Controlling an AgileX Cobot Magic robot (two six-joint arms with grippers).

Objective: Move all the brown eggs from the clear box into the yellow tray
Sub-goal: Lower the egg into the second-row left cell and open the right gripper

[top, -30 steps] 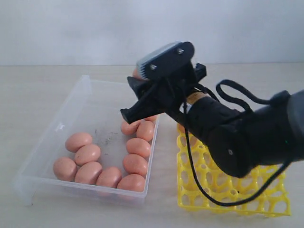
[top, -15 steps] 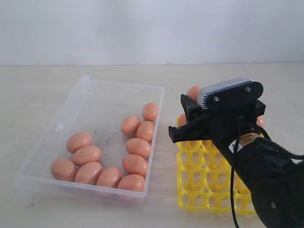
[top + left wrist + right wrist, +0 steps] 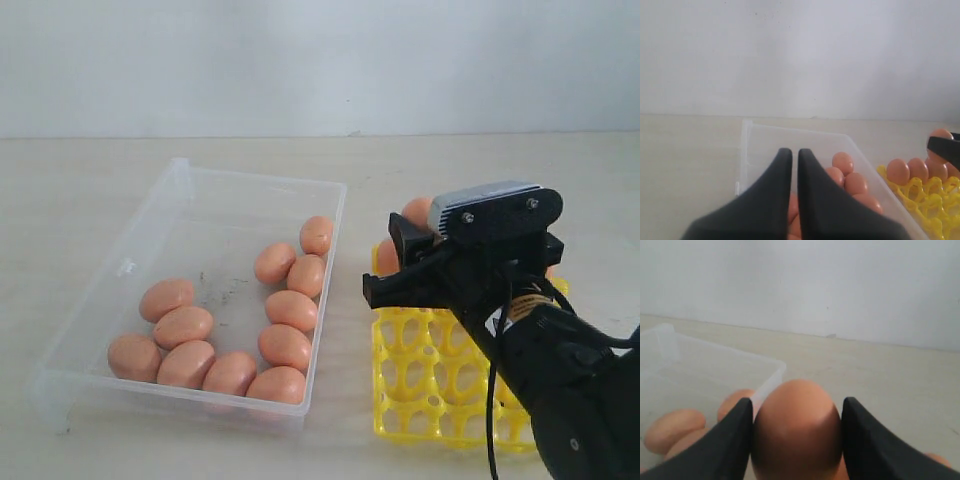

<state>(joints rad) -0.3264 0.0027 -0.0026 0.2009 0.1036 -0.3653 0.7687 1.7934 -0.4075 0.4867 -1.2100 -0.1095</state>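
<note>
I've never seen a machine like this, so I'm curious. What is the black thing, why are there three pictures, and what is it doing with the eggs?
It is a robot with two arms. Each arm ends in a gripper: two black fingers that pinch things. One picture comes from a camera watching the whole scene. The other two come from small cameras on the arms' wrists, looking out past the fingers.

On the pale table stand a clear box with eleven brown eggs inside and a yellow tray with a few eggs in it.

The right gripper is shut on one brown egg and holds it above the tray. The left gripper is shut and holds nothing. You can see it only in its own wrist picture.
</note>
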